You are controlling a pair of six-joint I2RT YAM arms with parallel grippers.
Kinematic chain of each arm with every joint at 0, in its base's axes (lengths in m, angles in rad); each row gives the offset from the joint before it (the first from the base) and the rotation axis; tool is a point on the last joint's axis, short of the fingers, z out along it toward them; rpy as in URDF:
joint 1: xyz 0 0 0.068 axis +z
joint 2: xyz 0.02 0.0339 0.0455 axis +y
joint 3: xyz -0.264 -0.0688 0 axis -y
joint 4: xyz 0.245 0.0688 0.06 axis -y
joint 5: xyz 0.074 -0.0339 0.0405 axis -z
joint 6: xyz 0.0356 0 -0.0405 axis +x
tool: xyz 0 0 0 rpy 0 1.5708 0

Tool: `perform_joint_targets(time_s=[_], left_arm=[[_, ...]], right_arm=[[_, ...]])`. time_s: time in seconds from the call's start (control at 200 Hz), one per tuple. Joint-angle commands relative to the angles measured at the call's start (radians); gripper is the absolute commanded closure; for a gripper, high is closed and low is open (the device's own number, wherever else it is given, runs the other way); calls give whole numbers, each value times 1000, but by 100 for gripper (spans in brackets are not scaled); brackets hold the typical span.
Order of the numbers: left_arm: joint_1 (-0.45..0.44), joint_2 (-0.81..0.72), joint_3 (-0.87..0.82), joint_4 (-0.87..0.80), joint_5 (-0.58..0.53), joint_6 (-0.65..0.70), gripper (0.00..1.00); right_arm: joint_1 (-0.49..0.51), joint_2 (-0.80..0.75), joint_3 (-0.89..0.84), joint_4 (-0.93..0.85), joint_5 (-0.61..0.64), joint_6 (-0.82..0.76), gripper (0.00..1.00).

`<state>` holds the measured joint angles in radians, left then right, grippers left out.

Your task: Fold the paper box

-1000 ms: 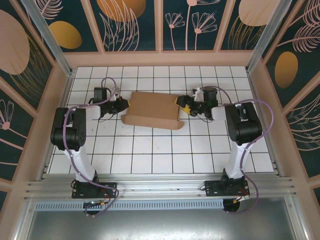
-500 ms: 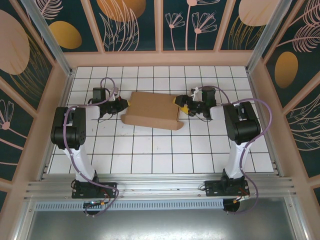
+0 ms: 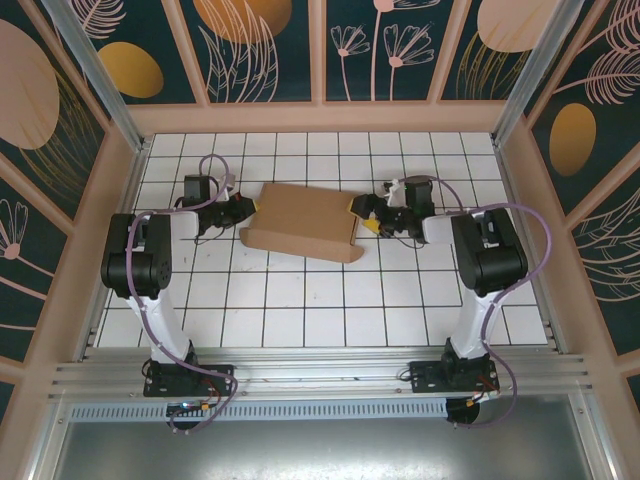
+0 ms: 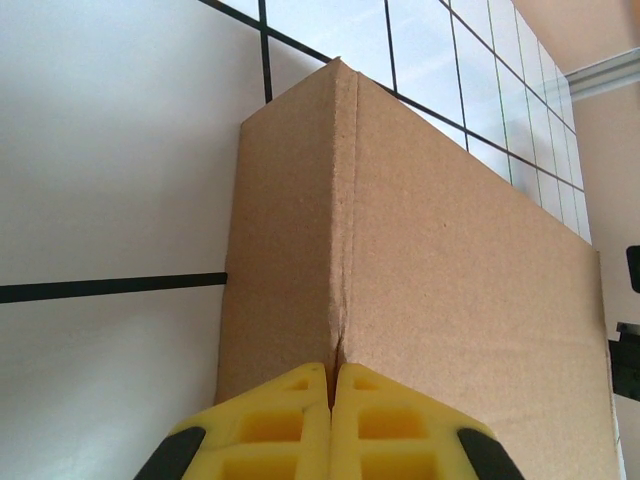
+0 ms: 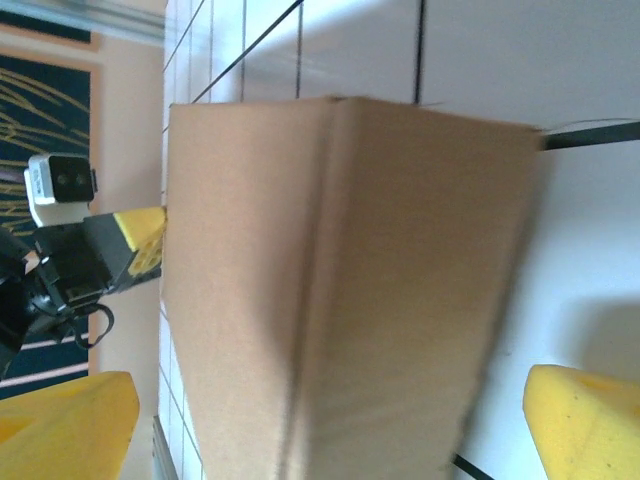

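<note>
While the left gripper (image 3: 249, 208) sits with its yellow fingers pressed tight together, gripping nothing I can make out, tips butted against the left end of the paper box (image 3: 300, 222), the right gripper (image 3: 362, 213) is spread wide at the opposite end, that end standing between its pads, unclamped. One box, two grippers. It lies on the table (image 3: 300, 310) toward the far side, long axis running left to right, straight from one gripper to the other. Both arms are right on it; I'd judge the next fold hinges on the right jaws closing across that end

1 paper box (image 3: 303, 222), 2 claws (image 3: 247, 208) (image 3: 363, 214)
</note>
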<state>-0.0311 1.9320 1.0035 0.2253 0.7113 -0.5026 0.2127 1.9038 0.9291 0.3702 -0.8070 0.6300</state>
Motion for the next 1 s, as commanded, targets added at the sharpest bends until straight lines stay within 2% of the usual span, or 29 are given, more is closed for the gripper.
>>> perform_joint_targets(time_s=[0.0, 0.19, 0.305, 0.405, 0.545, 0.651, 0.726, 0.881, 0.991], left_arm=[[17, 94, -54, -196, -128, 13, 100], [20, 100, -52, -199, -127, 17, 100], [21, 100, -52, -196, -124, 16, 100], [20, 102, -55, -193, -121, 14, 100], [20, 91, -58, -184, -112, 7, 100], [20, 68, -63, -162, -96, -13, 100], [20, 44, -63, -157, -89, -24, 100], [19, -43, -69, -155, -94, -40, 91], [19, -121, -80, -170, -122, -41, 79]], right_arm=[[-36, -35, -10, -91, 30, -49, 1], [18, 12, 61, -169, 2, -89, 1], [52, 43, 97, -145, -44, -69, 1], [63, 68, 92, -12, -112, 38, 1], [70, 100, 34, 342, -199, 304, 4], [70, 135, -7, 609, -221, 505, 16], [69, 156, -21, 694, -222, 575, 27], [53, 132, -50, 576, -190, 486, 57], [37, 96, -62, 426, -156, 380, 58]])
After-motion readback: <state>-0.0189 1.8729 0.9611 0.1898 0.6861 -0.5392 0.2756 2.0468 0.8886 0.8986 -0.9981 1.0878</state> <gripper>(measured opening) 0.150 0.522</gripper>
